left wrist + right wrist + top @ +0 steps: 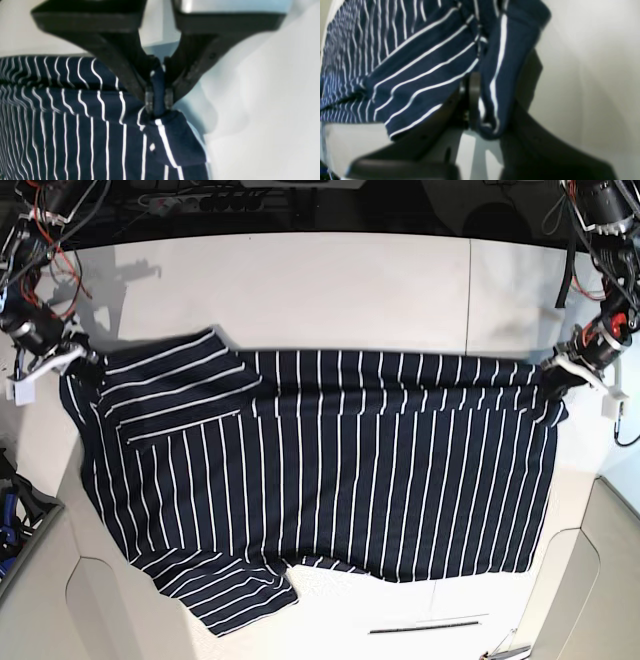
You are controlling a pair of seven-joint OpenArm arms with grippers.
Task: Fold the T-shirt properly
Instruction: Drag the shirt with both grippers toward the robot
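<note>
The T-shirt [350, 460], dark navy with thin white stripes, lies spread across the white table [330, 290], one sleeve folded in at the upper left and another sticking out at the lower left. My left gripper [556, 375] is at the shirt's far right top corner. In the left wrist view that gripper [158, 101] is shut on a pinched fold of the T-shirt [75, 125]. My right gripper [80, 362] holds the top left corner. In the right wrist view it [475, 100] is shut on the T-shirt [420, 75], whose cloth drapes over its fingers.
Dark equipment [200, 200] sits at the table's left edge. A blue object [6, 515] sits off the left edge. A thin dark strip [425, 626] lies near the front edge. A seam [469, 290] divides the tabletop at the back right.
</note>
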